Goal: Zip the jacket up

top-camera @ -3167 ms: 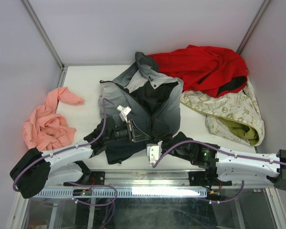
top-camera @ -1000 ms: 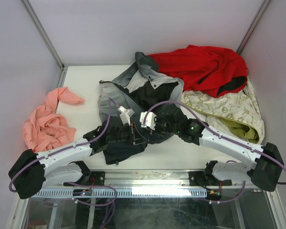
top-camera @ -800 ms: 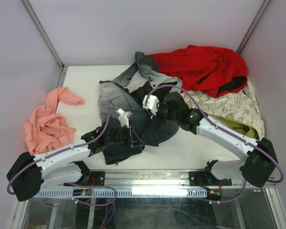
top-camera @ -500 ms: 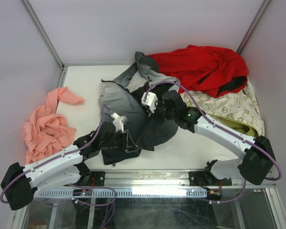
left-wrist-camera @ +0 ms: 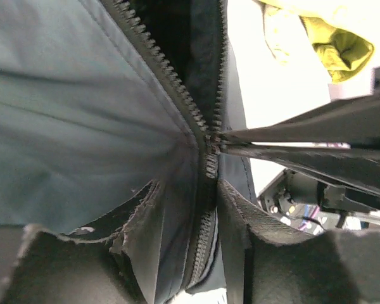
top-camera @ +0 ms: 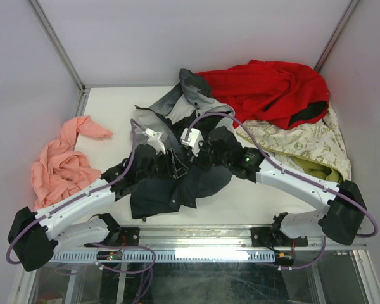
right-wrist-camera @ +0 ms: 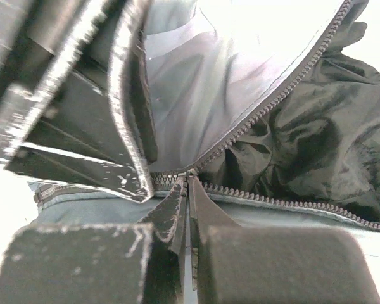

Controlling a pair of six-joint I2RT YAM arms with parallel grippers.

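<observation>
Two arms, left arm (top-camera: 76,206) and right arm (top-camera: 297,183): white link shells, black joint housings, a purple cable (top-camera: 216,114) looped along each. Behind the fingers (right-wrist-camera: 204,216), one white camera block (top-camera: 190,137) per wrist; further back on the right arm, a small green light (top-camera: 247,160). Fingers black, flat, tapering to thin tips, edges scuffed grey.

From high behind the near edge, the overhead camera looks down across the whole counter (top-camera: 107,109). Both wrist cameras sit close in, facing each other across the jacket zipper (left-wrist-camera: 169,77), mid-frame overhead.
</observation>
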